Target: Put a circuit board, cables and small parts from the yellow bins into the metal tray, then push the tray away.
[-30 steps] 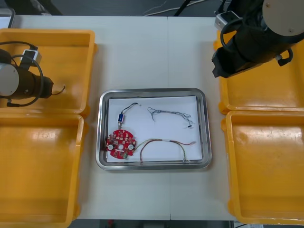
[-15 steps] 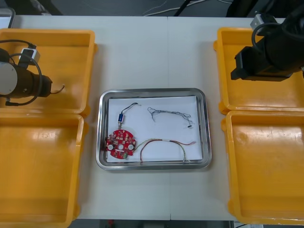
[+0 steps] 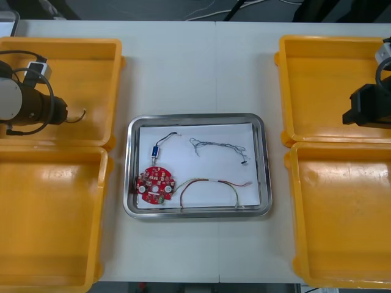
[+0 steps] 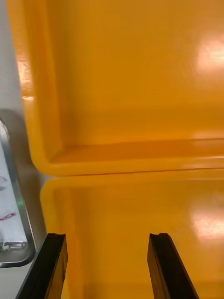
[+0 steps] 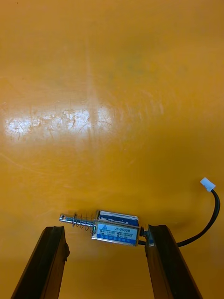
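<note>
Near side: the two nearer yellow plastic bins, left (image 3: 49, 213) and right (image 3: 342, 213), look bare.

Middle: shiny metal tray (image 3: 267, 171) with white liner, same load as a second ago. It holds the round red circuit board (image 3: 155, 185), red and yellow cable (image 3: 211, 183), twisted blue and white cable (image 3: 217, 146) and one blue-labelled small metal part (image 3: 156, 151) on a black lead.

Change: the right arm (image 3: 369, 107) has swung outward from the inner edge of the far-right yellow bin (image 3: 324, 73) to the table's right side. The right gripper (image 4: 109, 266) has its fingers spread on nothing, over the seam between the right bins — looks like it's clearing out, not picking.

The left arm has barely moved over the far-left yellow bin (image 3: 91, 61). The left gripper (image 5: 109, 261) is spread wide, straddling a second small metal part (image 5: 116, 230) with spring and black cable (image 5: 212, 215), lying flat on the bin floor and not yet pinched. Likely next pick; the push probably waits on it.

Surface: light table (image 3: 195, 67), seam down the middle. Beyond the far edge is dark floor with loose leads.
</note>
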